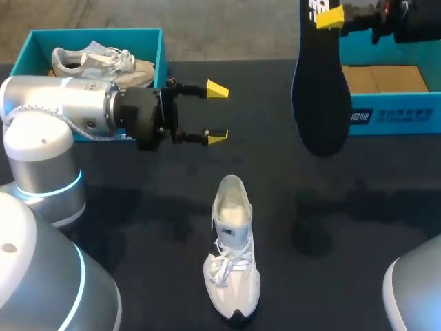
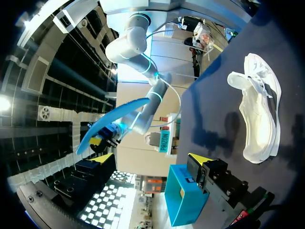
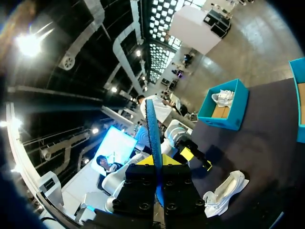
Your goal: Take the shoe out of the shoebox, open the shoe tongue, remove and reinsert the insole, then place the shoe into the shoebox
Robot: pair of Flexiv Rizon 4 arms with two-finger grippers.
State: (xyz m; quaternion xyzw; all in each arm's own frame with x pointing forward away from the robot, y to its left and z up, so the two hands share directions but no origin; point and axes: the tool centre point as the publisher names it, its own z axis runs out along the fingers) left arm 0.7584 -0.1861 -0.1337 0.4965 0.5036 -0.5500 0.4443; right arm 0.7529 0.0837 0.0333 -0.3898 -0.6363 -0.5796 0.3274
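The dark surface (image 1: 358,227) fills most of the head view, and both arms hang over it. The left arm (image 1: 62,103) comes in from the left side, and its tool (image 1: 217,114) hovers in the air with its two yellow tips spread wide and nothing between them. It is beyond the shoe's heel and well apart from it. The right arm (image 1: 406,21) enters at the far right corner. Two teal boxes stand along the far edge. The right shoebox (image 1: 393,117) is open and shows a bare cardboard floor, while the left shoebox (image 1: 96,32) holds a second shoe (image 1: 96,62) lying on its side. The black insole (image 1: 320,96) hangs lengthwise from the right tool (image 1: 331,17), which pinches it near one end. In the right wrist view it shows edge-on, squeezed between the two fingers. It is clear of the surface, in front of the right shoebox. The white shoe (image 1: 233,255) stands upright on its sole on the surface, near the middle. Its dark-tipped toe points towards the robot, its mouth gapes open and its laces are loose.
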